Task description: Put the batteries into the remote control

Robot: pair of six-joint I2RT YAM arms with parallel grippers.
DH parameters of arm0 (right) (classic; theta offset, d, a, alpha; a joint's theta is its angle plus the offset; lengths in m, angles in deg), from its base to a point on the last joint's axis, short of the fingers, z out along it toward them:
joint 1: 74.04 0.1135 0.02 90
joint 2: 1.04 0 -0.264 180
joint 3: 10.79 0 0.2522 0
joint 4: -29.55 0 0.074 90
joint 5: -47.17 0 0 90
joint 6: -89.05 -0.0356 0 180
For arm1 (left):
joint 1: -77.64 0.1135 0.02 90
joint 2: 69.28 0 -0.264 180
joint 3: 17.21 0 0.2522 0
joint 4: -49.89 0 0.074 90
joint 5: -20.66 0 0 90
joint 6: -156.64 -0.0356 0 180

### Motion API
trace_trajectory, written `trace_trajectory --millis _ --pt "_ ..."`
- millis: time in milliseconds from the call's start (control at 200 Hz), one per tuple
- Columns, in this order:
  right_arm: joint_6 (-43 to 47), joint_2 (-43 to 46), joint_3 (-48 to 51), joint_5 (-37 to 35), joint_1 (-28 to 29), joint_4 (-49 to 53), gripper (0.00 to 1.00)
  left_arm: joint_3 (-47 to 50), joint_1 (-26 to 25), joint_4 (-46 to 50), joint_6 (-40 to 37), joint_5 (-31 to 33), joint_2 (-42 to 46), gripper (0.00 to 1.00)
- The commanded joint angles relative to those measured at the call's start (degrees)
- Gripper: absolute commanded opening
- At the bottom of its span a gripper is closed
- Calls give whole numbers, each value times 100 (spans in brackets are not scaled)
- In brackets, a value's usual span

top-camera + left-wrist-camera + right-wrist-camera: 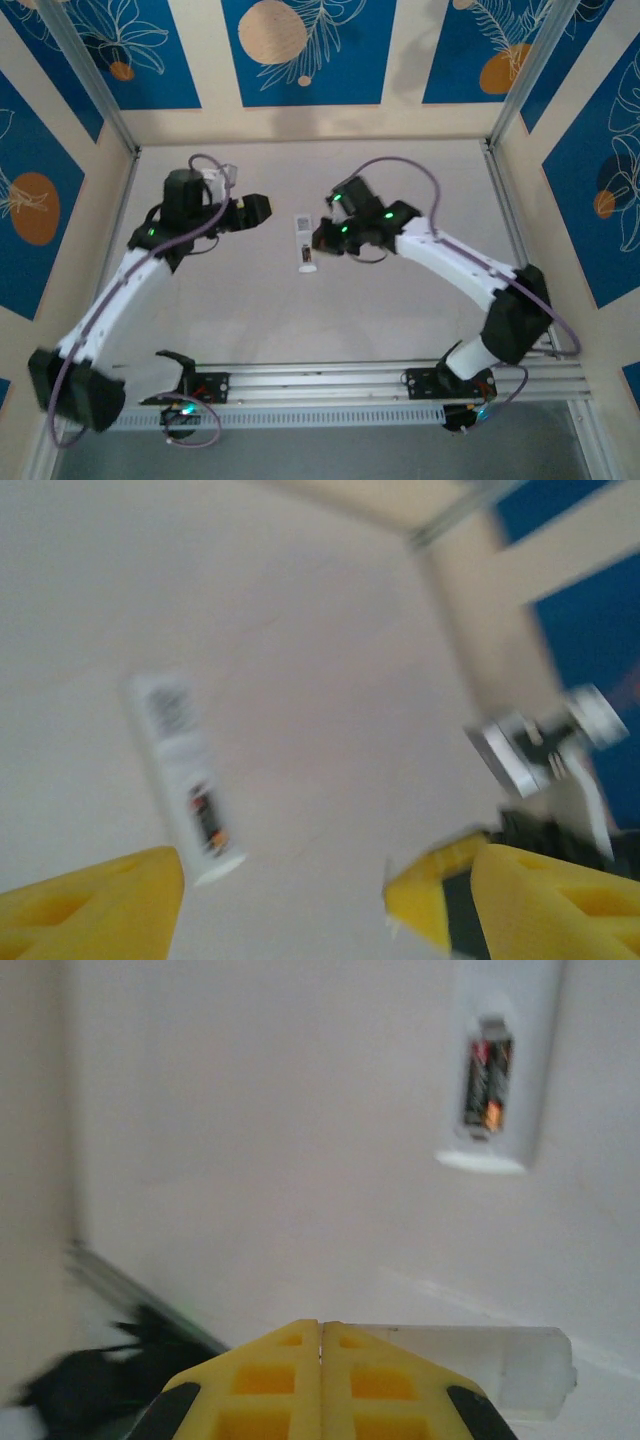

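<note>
- Across the enclosure floor: pale table (250,320).
- Left gripper (285,885): jaws spread wide, empty; remote close ahead, not touching.
- Right gripper (320,1332): clenched, nothing seen between fingers; remote near, ahead.
- Remote (304,240): mid-table, between both grippers.
- Batteries (487,1085): seated in remote's open bay.

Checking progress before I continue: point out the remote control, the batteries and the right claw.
remote control (305,243): top view, middle of its white body.
batteries (487,1085): right wrist view, dark label at their middle.
right claw (320,1328): right wrist view, between shut yellow fingertips.
</note>
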Motion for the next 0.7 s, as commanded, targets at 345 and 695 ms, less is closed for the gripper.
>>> trace_trajectory --millis 345,695 --pt "-495 205 -1177 3221 -972 203 4 125 -1594 -1988 -3299 -1359 -125 69" --pt "-586 306 -1271 3409 -769 -62 4 69 -1703 -3005 -2679 -1815 -654 55"
